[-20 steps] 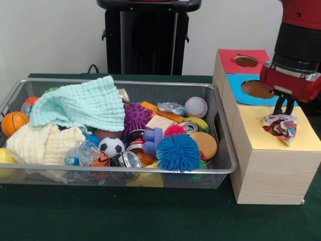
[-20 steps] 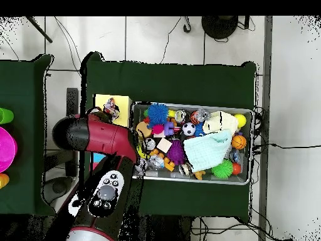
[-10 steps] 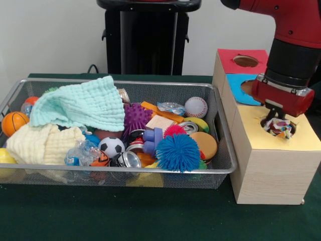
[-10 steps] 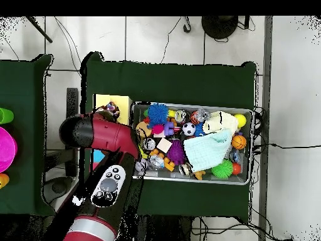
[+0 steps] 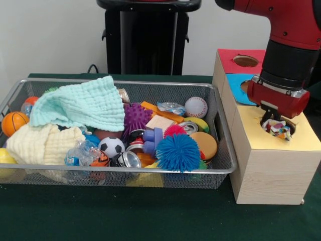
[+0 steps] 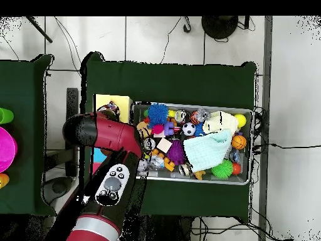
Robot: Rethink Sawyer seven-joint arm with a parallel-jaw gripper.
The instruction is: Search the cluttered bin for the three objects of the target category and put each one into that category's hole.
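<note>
A white cloth piece with red, blue and yellow blotches point(image 5: 278, 128) sits sunk in the round hole with the yellow surround point(image 5: 296, 139), on top of the pale wooden box. My gripper point(image 5: 272, 118) stands straight above that hole, reaches into its mouth and is shut on the cloth. The wire mesh bin point(image 5: 125, 83) lies to the left of the box, full of toys. No other blotched cloth shows in the bin. In the overhead view the red arm point(image 6: 106, 135) covers the gripper and part of the yellow surround point(image 6: 120, 103).
In the bin a mint-green waffle cloth point(image 5: 80, 105) lies over a cream waffle cloth point(image 5: 40, 143), with a blue spiky ball point(image 5: 178, 152), a baseball point(image 5: 195, 107) and several other toys. The blue-surround hole point(image 5: 249, 88) and the red-surround hole point(image 5: 245, 61) lie behind the yellow one.
My gripper came down with the blotched cloth from above the yellow surround into the hole's mouth. The cloth now sits lower, partly inside the hole.
</note>
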